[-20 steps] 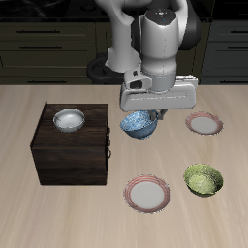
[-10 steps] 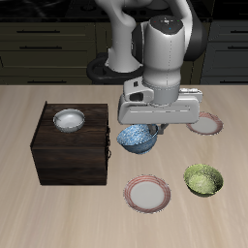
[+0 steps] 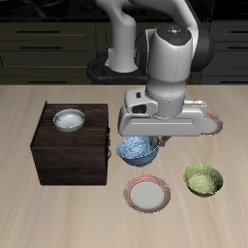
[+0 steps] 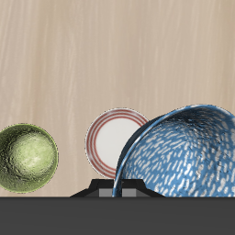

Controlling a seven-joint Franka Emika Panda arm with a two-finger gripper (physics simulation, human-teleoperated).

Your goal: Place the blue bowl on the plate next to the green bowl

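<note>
My gripper [image 3: 153,139] is shut on the rim of the blue bowl [image 3: 137,150], a glossy blue bowl with white speckles, held in the air. In the wrist view the blue bowl [image 4: 184,156] fills much of the frame and tilts. The plate [image 3: 148,193] with a white centre and pinkish-red rim lies nearer the table's front edge, just below the bowl. The green bowl [image 3: 202,178] sits beside that plate on the table. The wrist view shows the plate [image 4: 115,140] and the green bowl [image 4: 27,158] side by side. My fingertips show below the gripper body.
A dark wooden cabinet [image 3: 70,153] stands beside the bowl, with a plain white bowl [image 3: 68,119] on top. A second alike plate [image 3: 208,121] lies farther back, partly hidden by my gripper. The dark round base of my arm sits at the back.
My gripper has carried the blue bowl toward the table's front edge, closer to the plate beside the green bowl. Nothing else has moved.
</note>
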